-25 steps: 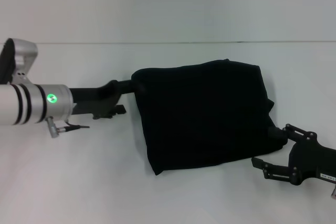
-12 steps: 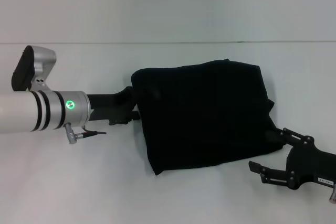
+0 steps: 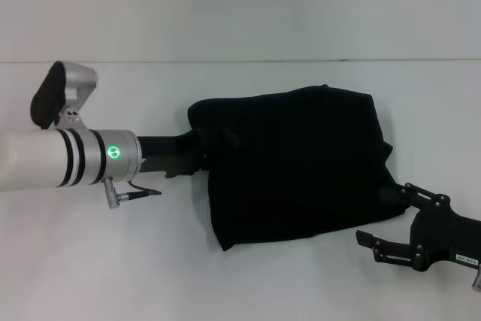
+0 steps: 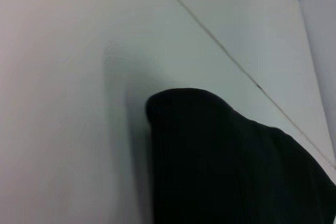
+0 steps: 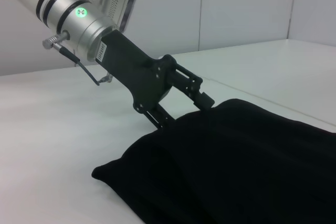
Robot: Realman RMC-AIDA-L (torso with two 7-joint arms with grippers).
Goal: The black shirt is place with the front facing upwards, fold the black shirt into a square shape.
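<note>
The black shirt [image 3: 293,167] lies on the white table [image 3: 248,283] as a folded, roughly rectangular bundle, right of centre in the head view. Its long axis runs across the table from the robot's left to its right, slightly tilted: the left end sits a little nearer the robot than the right end. The near left corner forms a blunt point toward the robot. The surface shown is plain black; no lettering or label is visible.

The left gripper [image 3: 201,157] reaches in from the left and meets the left edge of the bundle. In the right wrist view its fingers [image 5: 202,98] stand apart, the upper one touching the top of the cloth and the lower one at the fold below it; whether cloth is clamped between them cannot be determined. The left wrist view shows only a rounded black fold of the shirt [image 4: 226,161] against the table.

The right gripper [image 3: 391,219] rests at the shirt's near right corner, low on the table. Its fingers [image 3: 376,240] are spread wide; the far one touches the cloth edge and the near one lies apart from it, holding nothing.
</note>
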